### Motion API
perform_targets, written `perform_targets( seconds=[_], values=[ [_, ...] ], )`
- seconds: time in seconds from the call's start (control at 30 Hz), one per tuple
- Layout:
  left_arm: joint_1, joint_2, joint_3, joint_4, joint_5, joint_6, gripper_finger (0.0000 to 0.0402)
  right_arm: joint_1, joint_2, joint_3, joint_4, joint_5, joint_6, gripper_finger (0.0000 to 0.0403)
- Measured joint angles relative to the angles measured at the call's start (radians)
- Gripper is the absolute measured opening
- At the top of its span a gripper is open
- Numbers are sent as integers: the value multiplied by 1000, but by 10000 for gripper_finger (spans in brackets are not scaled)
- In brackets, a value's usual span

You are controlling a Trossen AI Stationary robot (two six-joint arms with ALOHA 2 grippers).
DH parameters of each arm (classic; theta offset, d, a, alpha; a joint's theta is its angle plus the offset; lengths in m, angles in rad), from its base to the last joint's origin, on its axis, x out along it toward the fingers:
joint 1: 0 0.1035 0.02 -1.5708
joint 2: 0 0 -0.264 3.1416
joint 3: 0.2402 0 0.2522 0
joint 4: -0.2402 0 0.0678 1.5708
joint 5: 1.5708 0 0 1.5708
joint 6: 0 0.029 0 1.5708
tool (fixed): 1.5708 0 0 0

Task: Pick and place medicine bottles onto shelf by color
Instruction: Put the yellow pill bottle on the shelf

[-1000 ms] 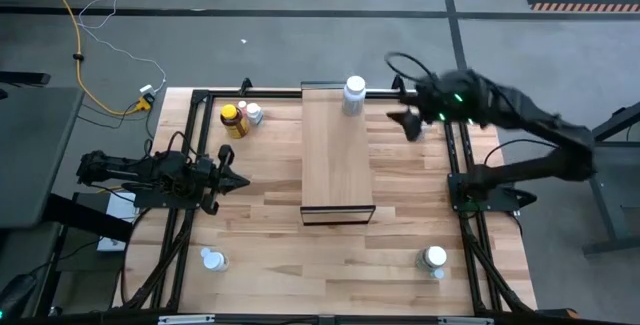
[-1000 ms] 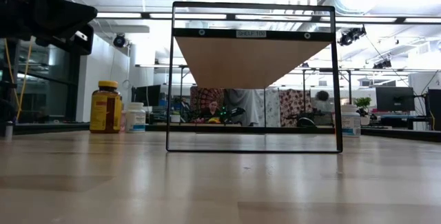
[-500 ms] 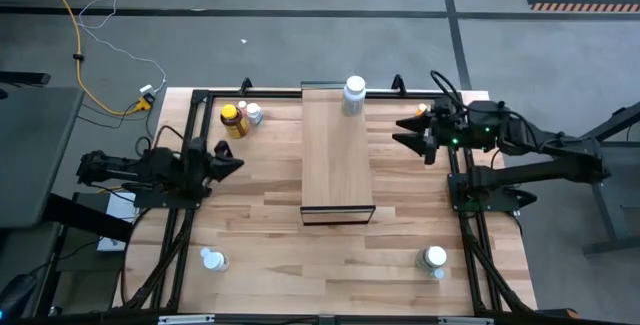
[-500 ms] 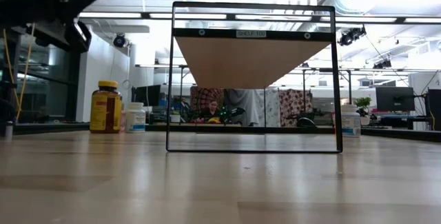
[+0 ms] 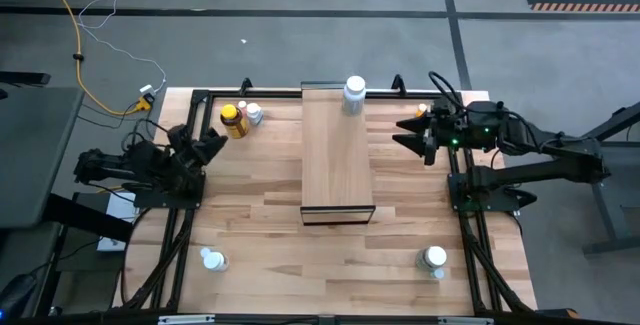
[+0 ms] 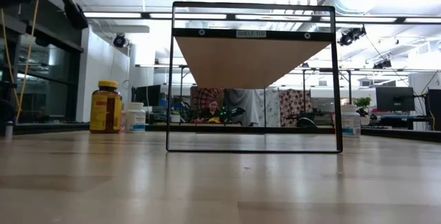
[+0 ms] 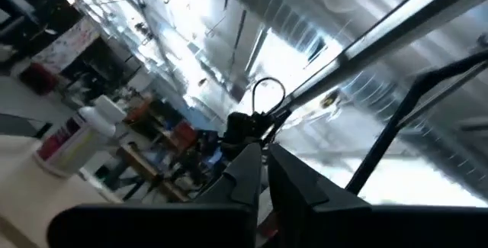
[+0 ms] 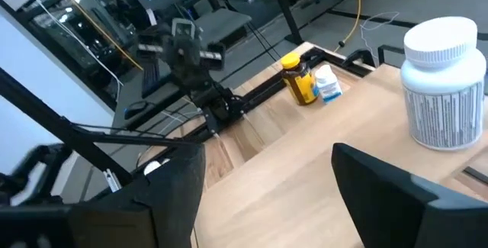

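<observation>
A large white bottle (image 5: 354,95) stands on the far end of the light-wood shelf (image 5: 338,155); it also shows in the right wrist view (image 8: 442,80). An amber bottle with a yellow cap (image 5: 232,120) and a small white bottle (image 5: 253,113) stand on the tabletop at the far left. More white bottles stand at the near left (image 5: 212,260) and near right (image 5: 434,258). My right gripper (image 5: 410,131) is open and empty, right of the shelf's far end, pointing at it. My left gripper (image 5: 208,145) is shut and empty at the left edge, tipped up.
The shelf board sits raised in a black metal frame (image 6: 252,78) at mid-table. Black frame rails (image 5: 462,180) run along both table sides. A small orange thing (image 5: 424,110) lies by the right arm. Bare tabletop lies on either side of the shelf.
My left gripper has drawn back toward the table's left edge and tipped upward, staying shut. My right arm has folded back and its gripper has come slightly toward the near edge, then held still. No bottle has moved.
</observation>
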Motion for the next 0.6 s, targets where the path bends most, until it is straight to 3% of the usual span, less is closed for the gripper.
perform_targets(
  seconds=[0.2, 0.37, 0.47, 0.6],
  values=[
    [2, 185, 284, -358, -68, 119, 88, 0, 0, 0, -55, 0, -1, 252],
    [21, 342, 570, -741, -273, 197, 159, 0, 0, 1, -71, -1, -2, 206],
    [52, 435, 721, -1003, -363, 137, 198, 0, 0, 1, -79, -4, -2, 186],
    [117, 553, 850, -1267, -381, 38, 236, 0, 0, 1, -97, 37, 1, 165]
  ],
)
